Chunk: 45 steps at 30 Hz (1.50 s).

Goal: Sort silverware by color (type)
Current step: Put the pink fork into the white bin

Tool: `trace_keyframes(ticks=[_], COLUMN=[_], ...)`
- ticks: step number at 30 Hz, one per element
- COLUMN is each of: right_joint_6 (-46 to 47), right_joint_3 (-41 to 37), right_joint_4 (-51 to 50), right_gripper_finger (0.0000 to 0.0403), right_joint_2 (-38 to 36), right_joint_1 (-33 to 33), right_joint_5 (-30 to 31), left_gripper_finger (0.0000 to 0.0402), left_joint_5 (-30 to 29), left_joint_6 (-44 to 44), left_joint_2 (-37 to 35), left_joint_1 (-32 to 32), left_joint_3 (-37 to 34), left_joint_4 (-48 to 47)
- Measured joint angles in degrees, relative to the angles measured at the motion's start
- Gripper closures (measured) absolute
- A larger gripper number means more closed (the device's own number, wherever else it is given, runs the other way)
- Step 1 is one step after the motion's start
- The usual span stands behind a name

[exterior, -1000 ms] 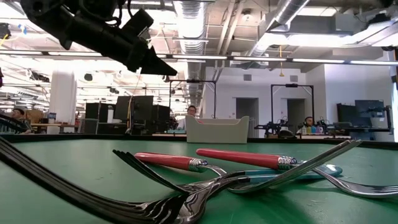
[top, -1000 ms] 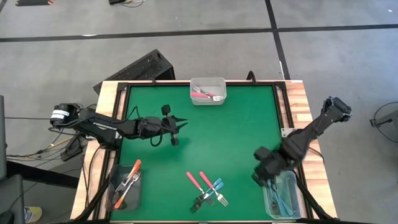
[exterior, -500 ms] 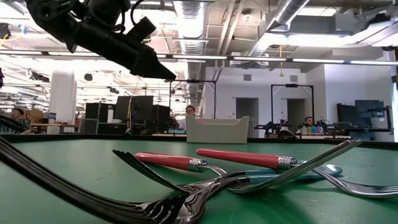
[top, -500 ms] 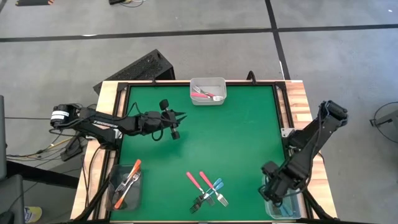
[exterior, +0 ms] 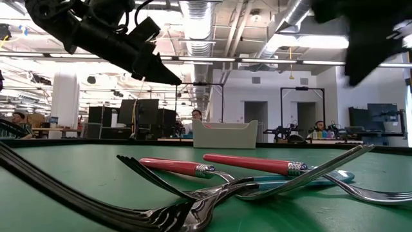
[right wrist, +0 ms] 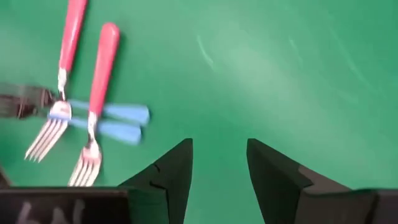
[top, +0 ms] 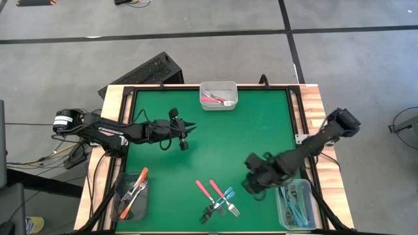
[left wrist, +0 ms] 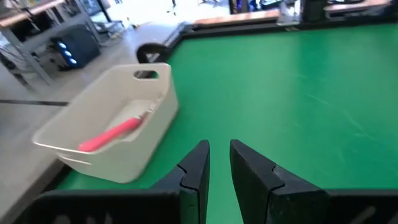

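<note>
Four forks (top: 217, 199) lie crossed near centre; light, stiff, slippery steel, so grip a plastic handle; right gripper (top: 253, 185) hovers beside them, jaws apart and empty; left gripper (top: 185, 135) waits far-left, narrow and empty.

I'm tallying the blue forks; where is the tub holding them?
In the high view, the clear tub of blue forks sits at the table's near right corner, just beyond the right gripper.

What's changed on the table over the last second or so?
The right tool left the blue-fork tub at the near right corner, swung left toward the loose forks and now stands open and empty. The left tool hovers about where it was, mid-left. The loose pink and blue forks, the far tub and the orange-fork tub did not move.
</note>
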Motion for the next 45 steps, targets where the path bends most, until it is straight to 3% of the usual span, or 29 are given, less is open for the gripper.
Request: trace_keyframes(ticks=[8,16,23,28,33,36,40,45], right_joint_6=[-16.2,-24.7,-26.1,-24.1,-24.5,-25.2,-24.8,-24.2], right_joint_3=[0.0,3.4,9.7,13.4,13.8,13.4,13.3,13.4], right_joint_4=[23.3,32.6,26.8,21.2,19.0,17.0,12.0,11.8], right_gripper_finger=[0.0232,0.0219,0.0188,0.0194,0.0238,0.0252,0.0246,0.0213], right_joint_2=[10.8,18.8,26.5,29.4,29.0,27.3,23.4,20.7], right_joint_1=[-5.8,-5.0,-5.2,-5.8,-6.4,-6.2,-6.2,-6.0], right_joint_5=[-2.1,-5.0,-4.9,-3.3,-3.3,-0.1,6.5,6.8], left_gripper_finger=[0.0349,0.0349,0.0349,0.0349,0.0349,0.0349,0.0349,0.0349], left_joint_5=[-0.1,-4.3,-10.4,-11.1,-12.1,-13.0,-15.0,-16.8], left_joint_6=[-6.1,-9.2,-8.3,-10.1,-12.4,-13.3,-13.5,-13.5], left_joint_2=[-0.4,-5.1,-11.0,-14.1,-13.8,-13.1,-12.2,-11.6], left_joint_1=[-6.9,-14.9,-18.4,-19.3,-19.3,-19.2,-19.2,-19.1], left_joint_3=[0.0,0.0,0.1,0.0,0.0,0.0,0.0,0.1], left_joint_4=[-5.4,-9.8,-11.8,-15.4,-17.7,-19.3,-19.7,-20.6])
